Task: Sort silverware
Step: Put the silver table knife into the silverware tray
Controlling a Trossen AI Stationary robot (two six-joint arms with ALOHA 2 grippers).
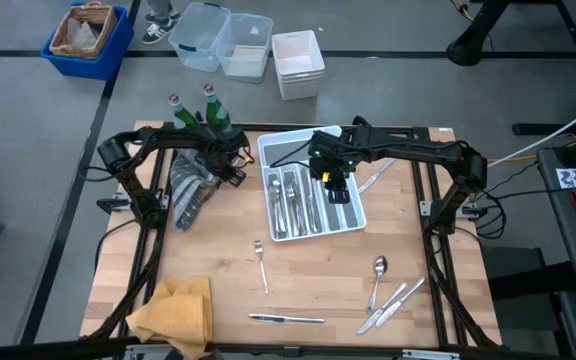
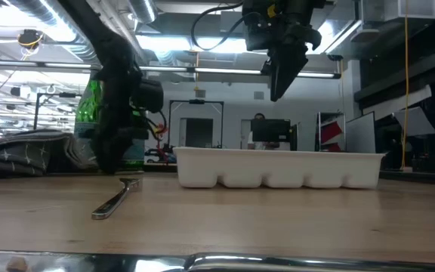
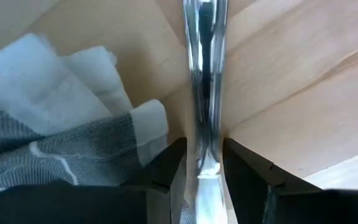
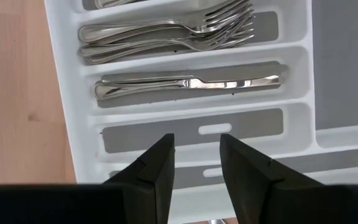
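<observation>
My left gripper (image 1: pixel 233 172) (image 3: pixel 204 145) stands low at the table's far left, beside a grey patterned cloth (image 1: pixel 190 190), part open around one slim shiny piece of silverware (image 3: pixel 204 56); which kind I cannot tell. My right gripper (image 1: pixel 334 186) (image 4: pixel 196 163) hangs open over the white tray (image 1: pixel 351 222), with nothing between its fingers. In the tray lie forks (image 4: pixel 166 32) and knives (image 4: pixel 191 83), each kind in its own compartment. Loose on the wood lie a fork (image 1: pixel 261 264), a knife (image 1: pixel 286 318), a spoon (image 1: pixel 378 276) and two more pieces (image 1: pixel 392 304). The piece's narrow shaft (image 3: pixel 204 127) lies between my left gripper's two parted fingers (image 3: pixel 168 174). The fingers point down from above. The piece runs on past the fingertips over the bare wood next to the cloth. Whether it rests on the table or hangs clear, I cannot tell.
Two green bottles (image 1: pixel 196 108) stand at the far left edge behind the left arm. A yellow cloth (image 1: pixel 174 312) lies at the near left corner. Another piece of silverware (image 1: pixel 376 177) lies right of the tray. Bins (image 1: pixel 298 62) stand on the floor beyond the table.
</observation>
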